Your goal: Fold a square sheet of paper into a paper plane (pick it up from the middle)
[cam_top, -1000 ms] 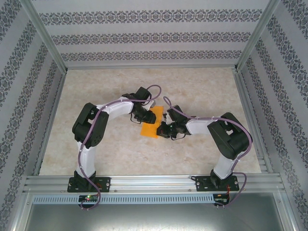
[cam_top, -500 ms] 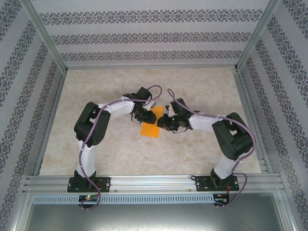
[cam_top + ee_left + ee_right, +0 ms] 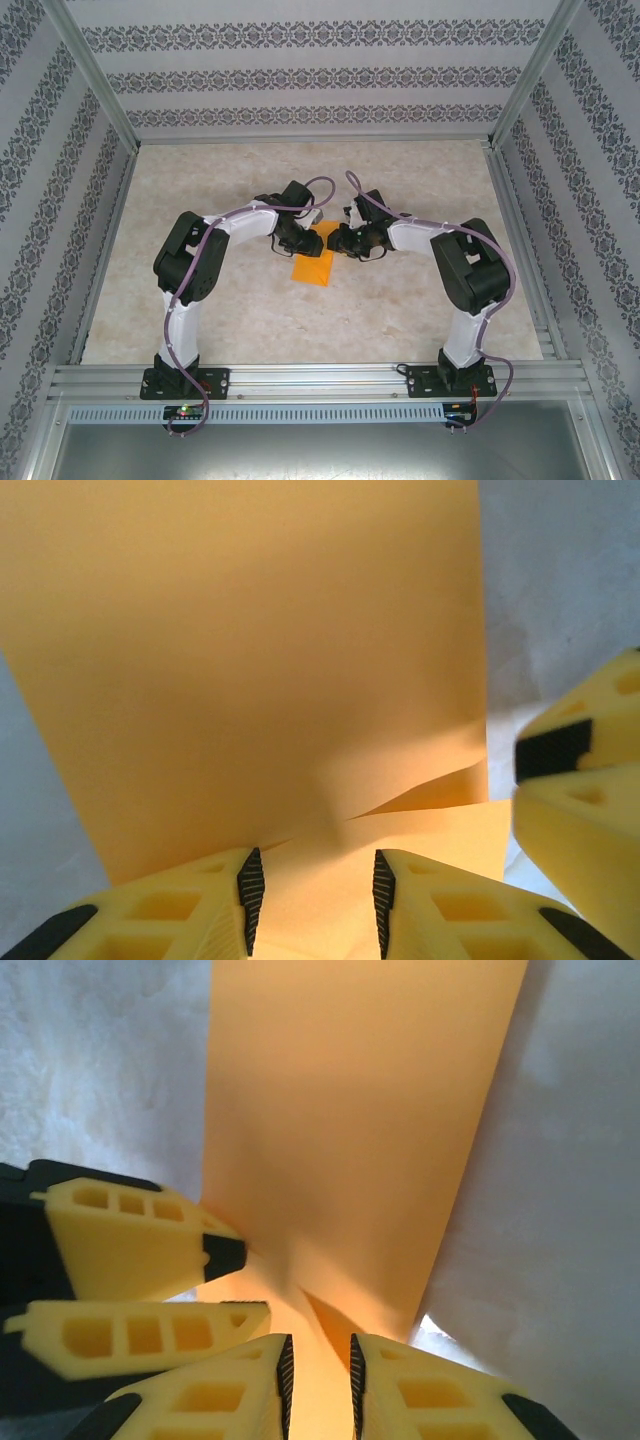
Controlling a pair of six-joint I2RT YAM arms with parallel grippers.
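Top view: bright, even light, pale tabletop (image 3: 420,310) slightly washed out — soft shadows under the arms (image 3: 190,265) | wrist views: orange sheet (image 3: 250,650) glowing, shaded by its fold | tabletop beside it dull blue-grey, hazy | yellow fingers (image 3: 450,1400) close, soft-edged

Top camera: fixed high behind the arm bases (image 3: 182,381), facing down over the whole tabletop (image 3: 330,320). Wrist cameras: very close, looking along the left end effector (image 3: 315,890) and right end effector (image 3: 318,1380). All views share the orange paper (image 3: 312,265); each wrist view catches the opposite end effector.
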